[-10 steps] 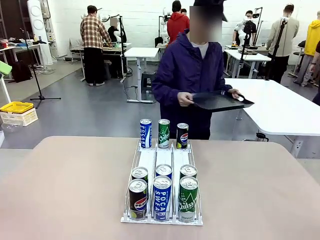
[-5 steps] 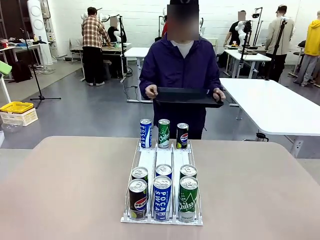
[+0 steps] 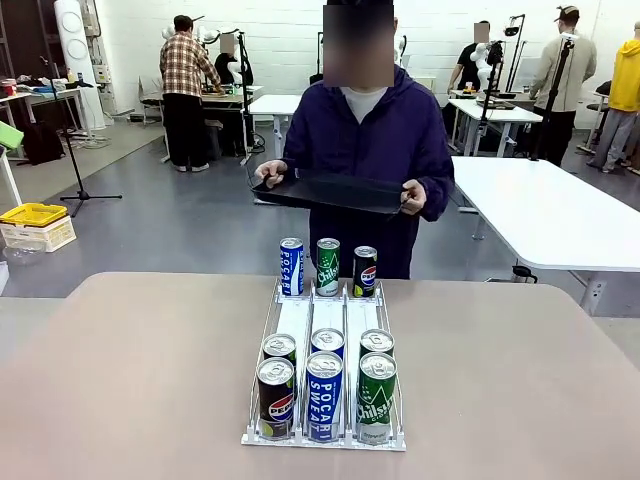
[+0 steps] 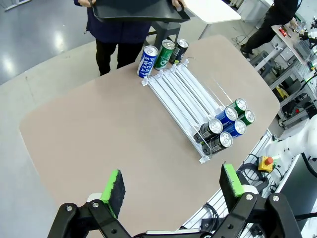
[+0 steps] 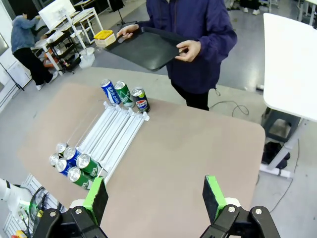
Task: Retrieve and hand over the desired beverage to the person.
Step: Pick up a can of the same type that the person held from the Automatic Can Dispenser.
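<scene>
The person (image 3: 368, 150) in a dark purple hooded jacket stands at the table's far side, holding a black tray (image 3: 330, 190) level in both hands. A white wire rack (image 3: 325, 345) sits mid-table with several cans. At its far end stand a blue Pocari can (image 3: 291, 266), a green Chilsung can (image 3: 328, 266) and a Pepsi can (image 3: 365, 271). Several more cans crowd its near end (image 3: 324, 392). My left gripper (image 4: 172, 188) hangs open high above the table. My right gripper (image 5: 155, 197) is also open, high above the table, with nothing between its fingers.
The tan table (image 3: 130, 380) has rounded corners and bare surface on both sides of the rack. A white table (image 3: 560, 215) stands behind at the right. Other people and work tables are far back in the room.
The person has turned to face the table and swung the black tray from the right to in front of the chest, now shifted slightly left. The cans have not moved.
</scene>
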Robot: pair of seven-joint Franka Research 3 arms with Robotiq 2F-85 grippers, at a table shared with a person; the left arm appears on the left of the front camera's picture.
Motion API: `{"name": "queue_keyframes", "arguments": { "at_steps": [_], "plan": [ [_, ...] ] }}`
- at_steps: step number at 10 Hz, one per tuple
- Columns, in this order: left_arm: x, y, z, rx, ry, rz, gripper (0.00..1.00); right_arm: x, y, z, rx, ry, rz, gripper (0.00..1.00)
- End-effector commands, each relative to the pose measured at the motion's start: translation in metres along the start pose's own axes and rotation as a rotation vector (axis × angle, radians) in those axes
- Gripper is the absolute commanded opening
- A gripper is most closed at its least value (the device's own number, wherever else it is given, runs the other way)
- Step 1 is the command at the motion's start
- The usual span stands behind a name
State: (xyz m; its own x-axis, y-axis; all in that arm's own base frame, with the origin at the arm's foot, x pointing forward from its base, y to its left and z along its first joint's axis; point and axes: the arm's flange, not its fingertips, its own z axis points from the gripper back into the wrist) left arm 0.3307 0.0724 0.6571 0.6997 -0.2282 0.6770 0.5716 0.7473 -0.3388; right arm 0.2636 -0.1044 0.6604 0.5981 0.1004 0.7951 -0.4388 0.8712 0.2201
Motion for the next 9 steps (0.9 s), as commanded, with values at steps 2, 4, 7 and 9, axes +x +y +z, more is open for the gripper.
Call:
{"name": "queue_keyframes", "arguments": {
  "at_steps": [2,4,7,9],
  "plan": [
    [0.0014,0.0019,0.0016,-0.009,-0.004,-0.015,1.0,-0.0001,-0.0003,-0.001,0.008,0.0,0.002,1.0],
    [0.0014,0.0019,0.0016,-0.009,-0.004,-0.015,1.0,-0.0001,-0.0003,-0.001,0.008,0.0,0.002,1.0],
    [0.0014,0.0019,0.0016,-0.009,-0.004,-0.015,1.0,-0.0001,-0.0003,-0.001,0.008,0.0,0.002,1.0],
    [0.0014,0.0019,0.0016,-0.009,-0.004,-0.015,1.0,-0.0001,-0.0003,-0.001,0.008,0.0,0.002,1.0]
  ]
}}
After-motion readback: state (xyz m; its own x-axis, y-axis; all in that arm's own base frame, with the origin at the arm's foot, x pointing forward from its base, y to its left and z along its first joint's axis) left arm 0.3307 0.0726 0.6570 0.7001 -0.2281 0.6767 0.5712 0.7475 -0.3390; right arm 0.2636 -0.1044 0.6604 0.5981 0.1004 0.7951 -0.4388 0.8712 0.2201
